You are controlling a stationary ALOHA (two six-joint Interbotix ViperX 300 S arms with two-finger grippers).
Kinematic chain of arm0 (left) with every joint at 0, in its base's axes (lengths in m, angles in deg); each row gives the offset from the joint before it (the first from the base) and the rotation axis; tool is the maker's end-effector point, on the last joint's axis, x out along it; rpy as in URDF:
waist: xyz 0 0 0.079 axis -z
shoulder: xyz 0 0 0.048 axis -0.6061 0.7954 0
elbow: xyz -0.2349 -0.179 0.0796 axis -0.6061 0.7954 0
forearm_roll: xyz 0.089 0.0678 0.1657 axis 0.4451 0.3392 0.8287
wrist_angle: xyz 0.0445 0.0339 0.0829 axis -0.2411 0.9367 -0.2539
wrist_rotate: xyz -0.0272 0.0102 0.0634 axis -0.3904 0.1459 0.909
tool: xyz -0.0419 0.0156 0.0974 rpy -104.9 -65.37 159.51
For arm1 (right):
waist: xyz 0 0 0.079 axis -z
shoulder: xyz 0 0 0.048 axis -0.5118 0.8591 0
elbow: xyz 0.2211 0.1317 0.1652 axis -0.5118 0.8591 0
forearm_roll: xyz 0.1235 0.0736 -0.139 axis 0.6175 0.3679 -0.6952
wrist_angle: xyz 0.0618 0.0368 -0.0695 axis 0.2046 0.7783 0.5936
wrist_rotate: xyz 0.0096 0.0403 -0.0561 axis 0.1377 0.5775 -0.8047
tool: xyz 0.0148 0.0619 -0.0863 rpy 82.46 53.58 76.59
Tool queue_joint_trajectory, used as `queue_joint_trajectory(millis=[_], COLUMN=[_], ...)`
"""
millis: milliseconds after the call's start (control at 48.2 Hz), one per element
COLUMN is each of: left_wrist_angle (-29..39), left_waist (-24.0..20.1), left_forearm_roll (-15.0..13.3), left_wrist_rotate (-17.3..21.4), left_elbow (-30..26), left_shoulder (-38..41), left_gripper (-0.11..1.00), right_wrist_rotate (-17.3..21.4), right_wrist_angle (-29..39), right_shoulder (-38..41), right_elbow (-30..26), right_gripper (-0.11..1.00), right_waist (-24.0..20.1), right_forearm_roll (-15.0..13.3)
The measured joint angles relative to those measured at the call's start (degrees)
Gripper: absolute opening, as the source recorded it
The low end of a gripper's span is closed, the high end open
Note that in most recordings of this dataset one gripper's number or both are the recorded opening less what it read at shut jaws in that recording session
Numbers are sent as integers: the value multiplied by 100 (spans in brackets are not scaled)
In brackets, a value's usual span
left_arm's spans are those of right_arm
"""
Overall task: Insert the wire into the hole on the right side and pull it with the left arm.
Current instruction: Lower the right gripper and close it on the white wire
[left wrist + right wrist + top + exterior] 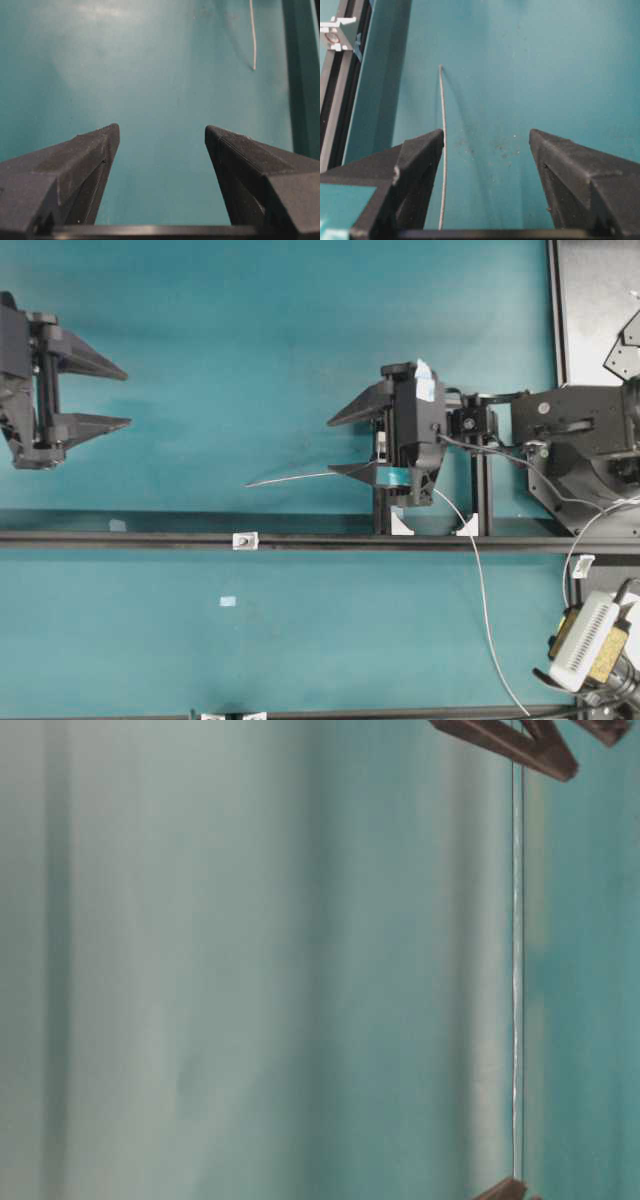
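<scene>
Right pincer [350,445] is hanging wide open over the teal counter [230,330], gripping nothing. The wire [300,478] is sloping up off the counter just beside its lower finger, free end pointing left. Left pincer [125,397] is also gaping open and empty, well apart at the far left. The bracket with the hole [244,540] is sitting on the black rail [120,538], below the wire tip.
</scene>
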Motion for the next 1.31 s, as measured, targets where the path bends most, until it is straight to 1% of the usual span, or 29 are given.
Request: queue_joint_trajectory(millis=[290, 663, 954, 1306], left_wrist_angle=[0, 0, 0, 0], left_waist=[0, 0, 9, 0], left_forearm_roll=[0, 0, 0, 0], left_wrist_rotate=[9, 9, 9, 0], left_elbow=[-62, -53, -62, -62], left_shoulder=[193, 193, 193, 202], left_gripper=[93, 93, 93, 93], right_wrist_rotate=[9, 9, 0, 18], right_wrist_angle=[-18, -132, -211, -281], right_shoulder=[483, 1037, 1327, 1433], right_elbow=[-211, -536, -659, -703], right_gripper=[79, 79, 79, 79], right_waist=[-35, -132, -132, -141], right_forearm_roll=[-9, -9, -9, -9])
